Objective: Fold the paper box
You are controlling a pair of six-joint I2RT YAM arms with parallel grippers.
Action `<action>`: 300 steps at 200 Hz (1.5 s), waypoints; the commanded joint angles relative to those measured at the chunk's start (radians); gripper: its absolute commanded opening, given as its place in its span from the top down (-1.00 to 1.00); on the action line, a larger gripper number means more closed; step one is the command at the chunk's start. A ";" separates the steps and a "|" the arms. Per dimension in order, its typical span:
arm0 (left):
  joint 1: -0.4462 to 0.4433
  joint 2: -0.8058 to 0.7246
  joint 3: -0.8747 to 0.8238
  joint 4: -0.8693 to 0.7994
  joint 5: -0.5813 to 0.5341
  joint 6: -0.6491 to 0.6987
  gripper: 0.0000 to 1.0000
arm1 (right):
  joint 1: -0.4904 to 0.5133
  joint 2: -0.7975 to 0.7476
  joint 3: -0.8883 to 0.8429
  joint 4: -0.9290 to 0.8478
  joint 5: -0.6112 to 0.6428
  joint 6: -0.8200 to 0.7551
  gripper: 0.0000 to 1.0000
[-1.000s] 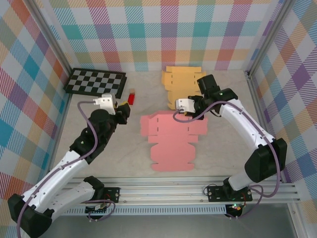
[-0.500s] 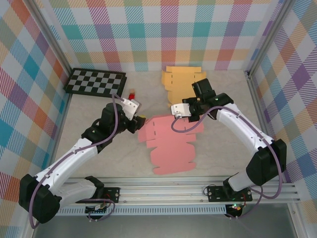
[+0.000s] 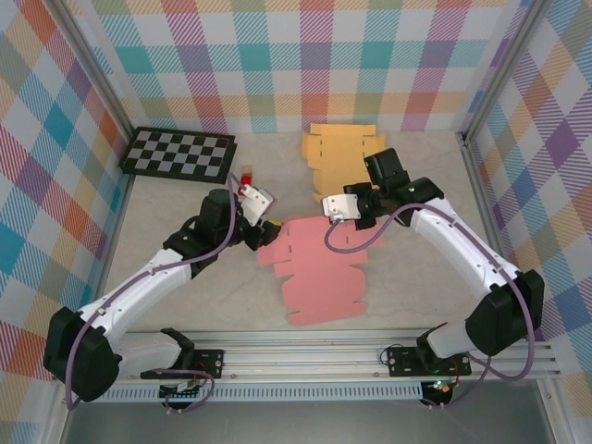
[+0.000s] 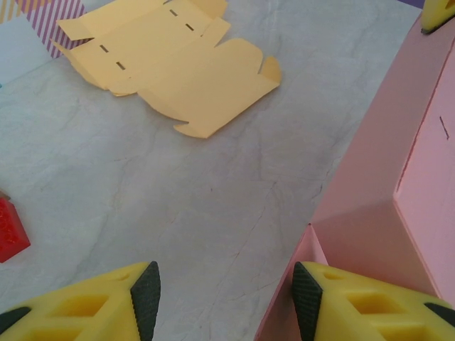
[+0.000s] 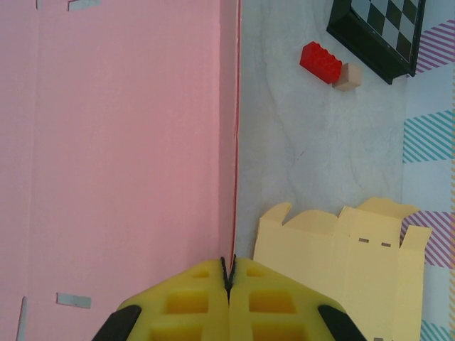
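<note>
Your left gripper, spread, has reached the pink paper box beside it, ready to fold; right gripper pinches its edge.

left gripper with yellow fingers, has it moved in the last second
Yes. The left gripper has swung right, away from the black-and-white checkerboard panel, and now reaches the left edge of the flat pink paper box cutout.

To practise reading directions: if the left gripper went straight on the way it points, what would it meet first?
Probably the pink sheet, whose raised edge lies by one finger of the left gripper; between the fingers is bare table. Depth is unclear.
</note>
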 commanded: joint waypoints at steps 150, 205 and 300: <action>-0.114 0.062 0.063 0.015 0.175 0.191 -0.42 | 0.015 -0.063 -0.078 -0.032 -0.085 -0.005 1.00; -0.113 0.145 0.191 -0.050 0.259 0.238 -0.38 | 0.017 -0.089 -0.092 -0.066 -0.116 0.007 1.00; -0.126 0.153 0.181 -0.077 0.258 0.281 1.00 | 0.017 -0.107 -0.131 -0.058 -0.076 0.012 1.00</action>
